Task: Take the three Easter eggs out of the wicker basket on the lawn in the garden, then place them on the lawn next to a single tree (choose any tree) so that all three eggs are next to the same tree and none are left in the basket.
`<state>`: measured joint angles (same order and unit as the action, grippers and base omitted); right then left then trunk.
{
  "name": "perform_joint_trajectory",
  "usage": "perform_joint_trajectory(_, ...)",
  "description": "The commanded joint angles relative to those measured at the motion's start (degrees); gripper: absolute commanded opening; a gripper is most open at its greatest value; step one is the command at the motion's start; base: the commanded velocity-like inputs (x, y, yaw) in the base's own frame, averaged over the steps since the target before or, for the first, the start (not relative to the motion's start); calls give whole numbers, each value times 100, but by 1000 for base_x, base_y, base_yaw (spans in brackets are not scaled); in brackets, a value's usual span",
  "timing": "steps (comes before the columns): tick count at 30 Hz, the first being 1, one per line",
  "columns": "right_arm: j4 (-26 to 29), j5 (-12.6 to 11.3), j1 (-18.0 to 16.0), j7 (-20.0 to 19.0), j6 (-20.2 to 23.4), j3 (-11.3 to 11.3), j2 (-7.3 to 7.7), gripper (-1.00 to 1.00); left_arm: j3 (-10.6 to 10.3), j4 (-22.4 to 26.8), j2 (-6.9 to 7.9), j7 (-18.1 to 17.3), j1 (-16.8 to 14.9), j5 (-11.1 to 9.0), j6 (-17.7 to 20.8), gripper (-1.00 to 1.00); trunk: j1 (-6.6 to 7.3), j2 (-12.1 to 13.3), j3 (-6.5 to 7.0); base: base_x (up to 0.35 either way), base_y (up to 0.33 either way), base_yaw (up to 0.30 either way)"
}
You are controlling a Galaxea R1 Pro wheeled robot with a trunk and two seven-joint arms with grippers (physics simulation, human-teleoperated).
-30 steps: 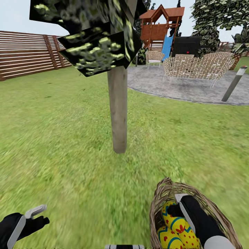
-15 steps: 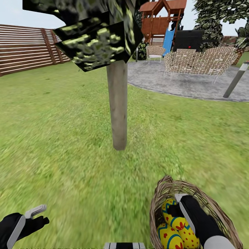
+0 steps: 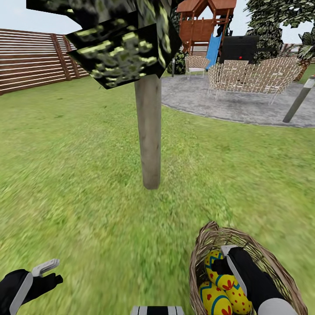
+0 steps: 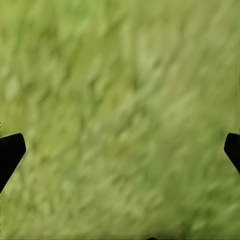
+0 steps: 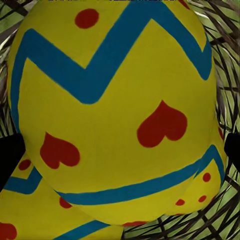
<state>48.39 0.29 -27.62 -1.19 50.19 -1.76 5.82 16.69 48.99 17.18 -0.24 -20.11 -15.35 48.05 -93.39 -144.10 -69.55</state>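
The brown wicker basket (image 3: 267, 262) stands on the lawn (image 3: 78, 175) at the lower right of the head view. Three yellow Easter eggs with blue zigzags and red marks lie in it: one (image 3: 211, 264) by my fingers, one (image 3: 234, 292) beside my arm, one (image 3: 213, 302) nearest me. My right gripper (image 3: 222, 259) reaches into the basket and is open. In the right wrist view an egg (image 5: 120, 110) sits close between the spread fingertips (image 5: 10, 155). The tree (image 3: 150, 131) rises just beyond the basket. My left gripper (image 3: 56, 272) hangs open over grass (image 4: 120, 100).
A brown slatted fence (image 3: 35, 61) runs along the far left. Grey paving (image 3: 218, 103) with pale woven chairs (image 3: 249, 76) lies behind the tree, along with a play set and blue slide (image 3: 213, 46). A grey post (image 3: 298, 100) leans at the right.
The whole head view has shifted a little, so the tree and background sit slightly differently. Both grippers and the eggs keep their places relative to the basket.
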Motion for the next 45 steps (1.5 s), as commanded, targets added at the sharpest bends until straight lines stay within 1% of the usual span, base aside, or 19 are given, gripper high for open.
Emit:
perform_joint_trajectory(1, 7, 6, 0, -13, 26, -17, 6, 100, 10, 6, 1, -2, -2, -12, 29, 100, -1, -3, -27, 0, 0, 0)
perform_joint_trajectory(3, 6, 6, 0, -13, 26, -17, 3, 100, 10, 6, 3, -2, -2, -12, 29, 100, -7, -6, -71, 0, 0, 0)
perform_joint_trajectory(10, 4, 6, -2, -13, 18, -17, 0, 100, -2, 6, -3, -2, -2, -12, 29, 100, -7, -6, -71, 0, 0, 0)
perform_joint_trajectory(11, 10, 4, -2, -13, 18, -19, -2, -100, -7, 6, -4, -2, -2, -12, 27, 100, -7, -6, -71, 0, 0, 0)
perform_joint_trajectory(45, -1, 6, 0, -21, 28, -33, -11, -100, -26, -3, -21, 5, -2, -12, 29, 100, -7, -6, -71, 0, 0, 0)
